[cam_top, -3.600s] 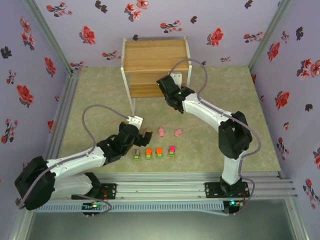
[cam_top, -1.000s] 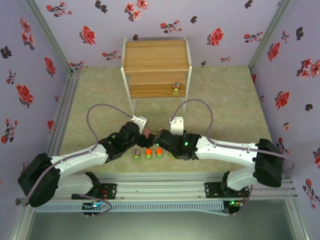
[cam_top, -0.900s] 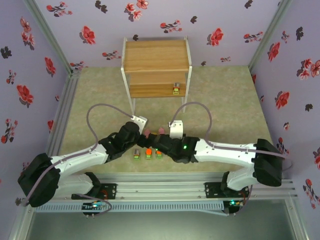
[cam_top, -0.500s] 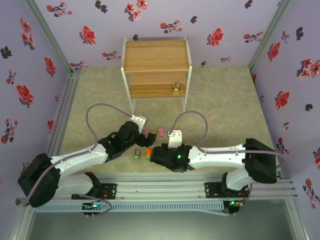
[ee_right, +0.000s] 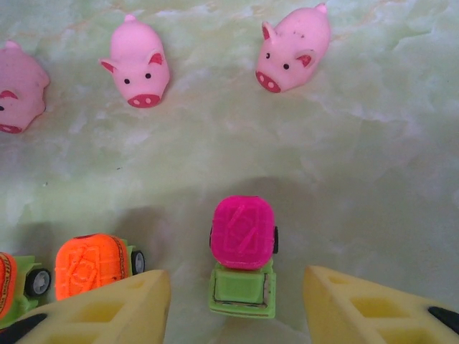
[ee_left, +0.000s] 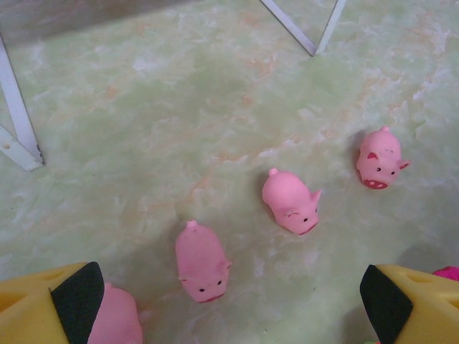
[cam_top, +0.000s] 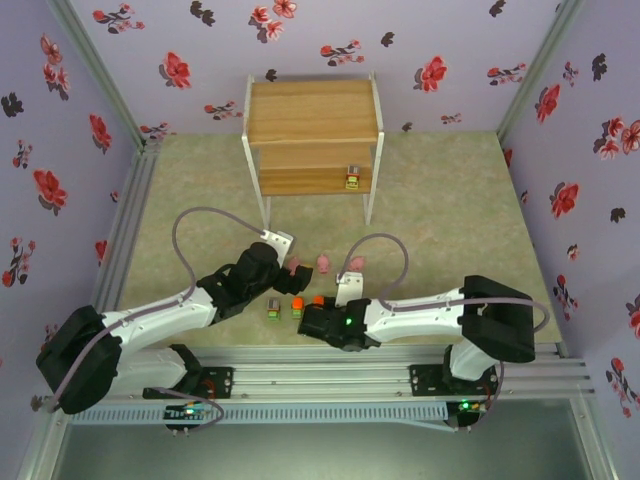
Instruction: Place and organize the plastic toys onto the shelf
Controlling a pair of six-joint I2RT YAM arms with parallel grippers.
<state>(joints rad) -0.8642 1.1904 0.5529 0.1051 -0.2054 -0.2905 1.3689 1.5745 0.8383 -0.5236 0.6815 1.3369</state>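
Right wrist view: I am straddling the pink-topped block (ee_right: 244,247) with the right gripper (ee_right: 233,281), jaws parted and clear of both its sides; the block's long axis is running near to far, straight along the approach, so the fingers (ee_right: 107,308) are facing its two long flanks; the left gripper (ee_left: 229,287) is waiting wide open over the pink pigs (ee_left: 203,260), further left; the shelf (cam_top: 312,112) is standing well beyond, far side, a lone block (cam_top: 352,179) sitting on its lower board.

The green marbled table surface (cam_top: 450,200) is occupied by the shelf (cam_top: 312,110), pink pigs (ee_left: 290,203) and wheeled blocks (ee_right: 244,251); one block (cam_top: 352,178) is seated on the lower board.
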